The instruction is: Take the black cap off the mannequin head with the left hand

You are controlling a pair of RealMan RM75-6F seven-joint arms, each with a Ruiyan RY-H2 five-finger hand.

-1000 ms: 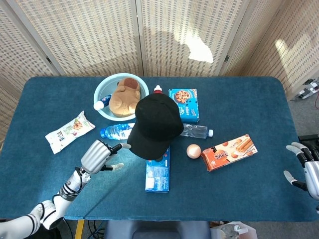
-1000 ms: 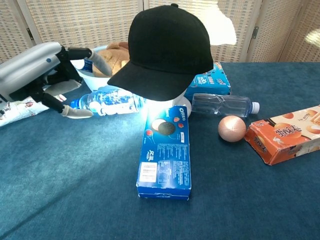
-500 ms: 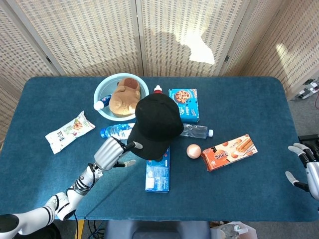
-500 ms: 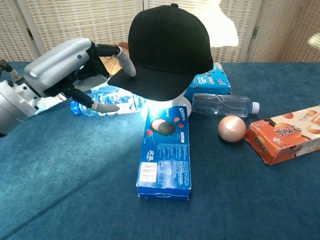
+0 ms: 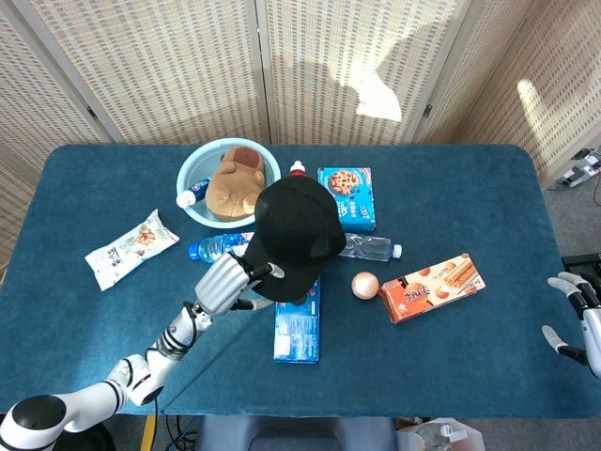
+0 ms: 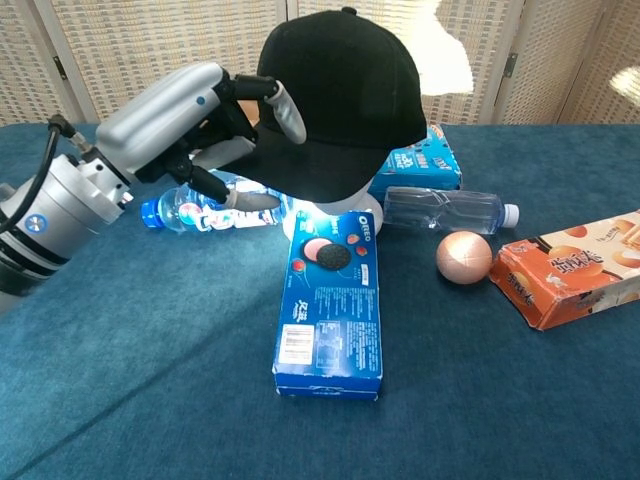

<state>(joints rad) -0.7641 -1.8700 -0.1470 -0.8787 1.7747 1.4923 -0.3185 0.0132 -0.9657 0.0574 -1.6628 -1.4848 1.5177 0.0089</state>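
The black cap (image 6: 345, 95) sits on the white mannequin head (image 6: 330, 211), of which only the base shows; its brim points toward the robot's left. In the head view the cap (image 5: 296, 230) is at the table's middle. My left hand (image 6: 190, 120) is at the brim, with some fingers (image 6: 285, 105) lying over the brim's top and the thumb (image 6: 245, 201) spread below it. The gap between them is wide and no grip shows. That left hand (image 5: 230, 282) appears just left of the cap in the head view. My right hand (image 5: 575, 315) hangs at the table's far right edge, fingers apart, holding nothing.
An Oreo box (image 6: 330, 305) lies in front of the mannequin base. A blue-label bottle (image 6: 195, 212) lies under my left hand. A clear bottle (image 6: 445, 210), a ball (image 6: 464, 257) and an orange wafer box (image 6: 575, 265) lie to the right. A basin (image 5: 192, 169) with a plush toy stands behind.
My left hand has moved right from beside the blue-label bottle to the cap's brim, its fingers now over the brim. The cap and my right hand have barely moved.
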